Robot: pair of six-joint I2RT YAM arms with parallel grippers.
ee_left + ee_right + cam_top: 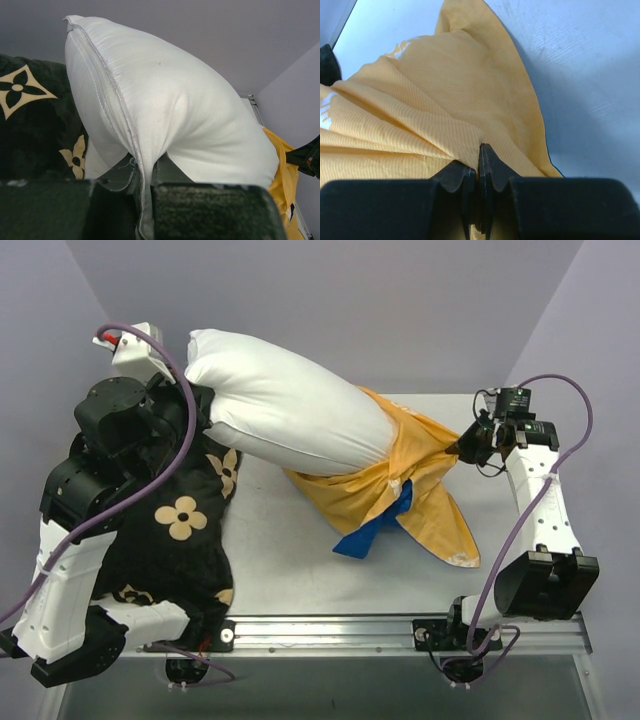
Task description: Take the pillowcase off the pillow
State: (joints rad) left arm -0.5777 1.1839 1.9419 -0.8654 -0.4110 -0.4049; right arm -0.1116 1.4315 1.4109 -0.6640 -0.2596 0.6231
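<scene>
The plump white pillow lies slanted from the back left towards the middle, its left end lifted. My left gripper is shut on the pillow's seamed edge, with the white fabric pinched between the jaws. The pillowcase, orange-yellow with a blue fold showing underneath, is bunched around the pillow's right end. My right gripper is shut on a fold of this orange cloth at its right side, the jaws closed tight on it. The pillow's right end is hidden inside the cover.
A black cushion with tan flower motifs lies at the left, under and beside my left arm. The grey table shows in front of the pillow. A metal rail runs along the near edge. Walls stand close behind and beside.
</scene>
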